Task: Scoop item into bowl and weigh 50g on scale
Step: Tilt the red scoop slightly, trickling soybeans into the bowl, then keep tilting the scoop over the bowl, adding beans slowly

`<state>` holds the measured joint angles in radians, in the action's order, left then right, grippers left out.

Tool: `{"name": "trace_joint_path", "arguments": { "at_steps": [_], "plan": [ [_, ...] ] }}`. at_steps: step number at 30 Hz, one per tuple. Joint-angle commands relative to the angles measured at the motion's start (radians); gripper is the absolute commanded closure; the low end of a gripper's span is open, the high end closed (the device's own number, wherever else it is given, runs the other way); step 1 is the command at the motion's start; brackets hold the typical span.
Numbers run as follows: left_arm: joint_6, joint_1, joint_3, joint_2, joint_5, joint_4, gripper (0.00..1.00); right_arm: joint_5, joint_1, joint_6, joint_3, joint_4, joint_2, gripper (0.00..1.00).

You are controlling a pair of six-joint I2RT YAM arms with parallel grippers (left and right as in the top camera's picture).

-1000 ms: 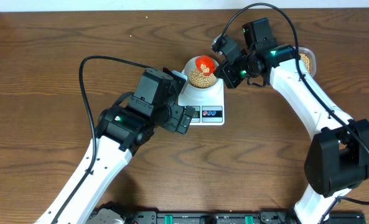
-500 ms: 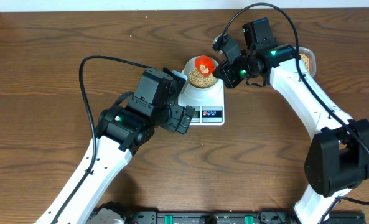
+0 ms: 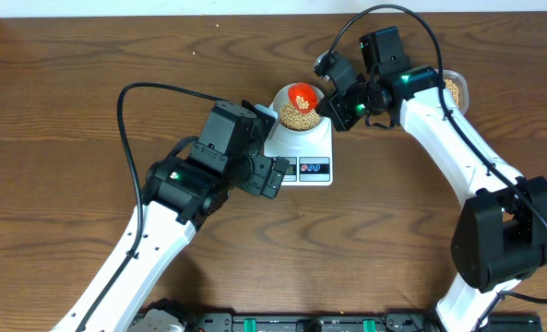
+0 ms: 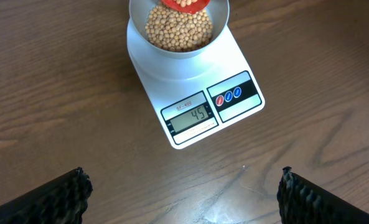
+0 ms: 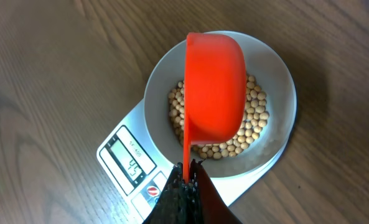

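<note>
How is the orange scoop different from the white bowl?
The scoop is bright orange-red; the bowl is white. The scoop is smaller, narrower than the bowl under it. The scoop hangs in the air, held by the right gripper, while the bowl sits on the scale. Both are round, and both have beans in them.

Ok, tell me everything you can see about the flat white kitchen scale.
The flat white rectangular plastic-looking scale lies on the brown wooden table. Its front edge has a small grey display reading 45 and red and blue round buttons on a black panel. A small round white bowl of tan beans sits on its platform.
</note>
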<state>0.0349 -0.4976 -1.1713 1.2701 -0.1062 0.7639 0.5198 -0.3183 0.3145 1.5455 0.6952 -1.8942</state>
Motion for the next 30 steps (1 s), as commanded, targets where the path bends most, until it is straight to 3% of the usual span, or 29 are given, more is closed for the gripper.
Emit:
{"name": "trace_joint_path", "arguments": {
  "at_steps": [1, 30],
  "plan": [
    [0.014, 0.003, 0.003, 0.008, -0.006, 0.006, 0.02, 0.002, -0.002, 0.062, 0.024, 0.0, 0.024, 0.99],
    [0.014, 0.003, 0.003, 0.008, -0.006, 0.006, 0.02, -0.028, -0.003, 0.234, 0.024, 0.002, 0.024, 0.99]
  ]
}}
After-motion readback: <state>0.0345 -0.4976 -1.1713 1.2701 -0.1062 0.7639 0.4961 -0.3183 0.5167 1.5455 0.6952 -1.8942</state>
